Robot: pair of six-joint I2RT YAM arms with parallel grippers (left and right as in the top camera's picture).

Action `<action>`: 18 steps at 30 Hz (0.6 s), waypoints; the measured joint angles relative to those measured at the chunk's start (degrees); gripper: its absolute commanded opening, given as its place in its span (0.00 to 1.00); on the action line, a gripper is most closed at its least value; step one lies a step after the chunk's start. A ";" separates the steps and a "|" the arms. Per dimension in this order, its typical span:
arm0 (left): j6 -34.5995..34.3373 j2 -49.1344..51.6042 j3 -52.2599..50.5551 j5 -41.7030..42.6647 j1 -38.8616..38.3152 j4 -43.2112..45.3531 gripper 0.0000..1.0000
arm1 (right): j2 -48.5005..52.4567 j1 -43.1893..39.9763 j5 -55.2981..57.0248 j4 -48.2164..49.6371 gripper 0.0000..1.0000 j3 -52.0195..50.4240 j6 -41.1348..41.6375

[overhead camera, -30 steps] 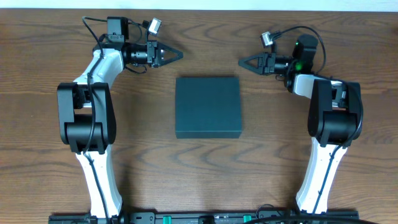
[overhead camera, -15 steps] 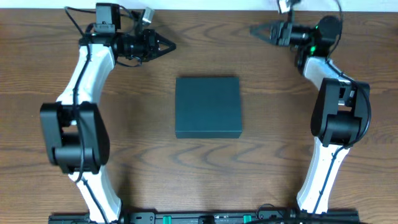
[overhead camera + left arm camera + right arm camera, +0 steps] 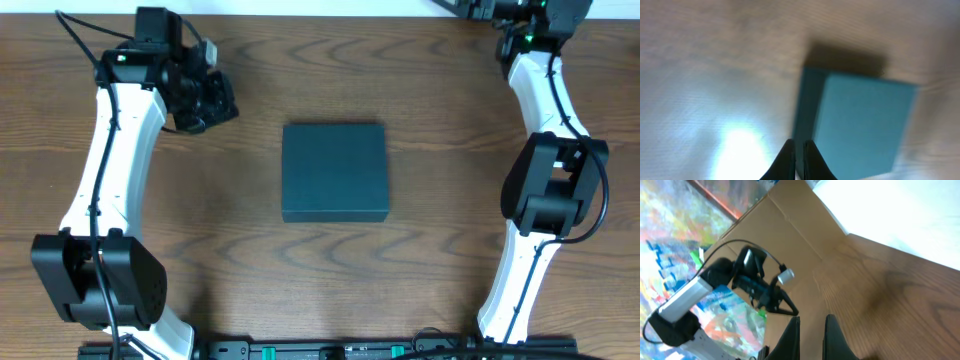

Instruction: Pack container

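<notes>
The container point(image 3: 334, 172) lies closed at the middle of the desk point(image 3: 240, 240), touched by nothing. The left fingers point(image 3: 787, 160) are pressed together and empty, off to its side. The right fingers point(image 3: 791, 336) are likewise together, holding nothing.

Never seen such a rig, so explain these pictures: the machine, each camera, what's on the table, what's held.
It is a robot with two jointed arms at a wooden table. One picture looks straight down; the other two come from a camera on each wrist, showing that arm's own fingers. On the table lies a dark teal container, lid closed. The left hand is shut and empty, pointed at the container. The right hand, also shut and empty, is out by the table's far edge.
</notes>
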 measured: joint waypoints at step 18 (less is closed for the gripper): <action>-1.90 0.00 0.00 -13.55 -11.10 -4.42 0.06 | 0.00 -0.63 0.44 -12.17 0.02 2.43 16.85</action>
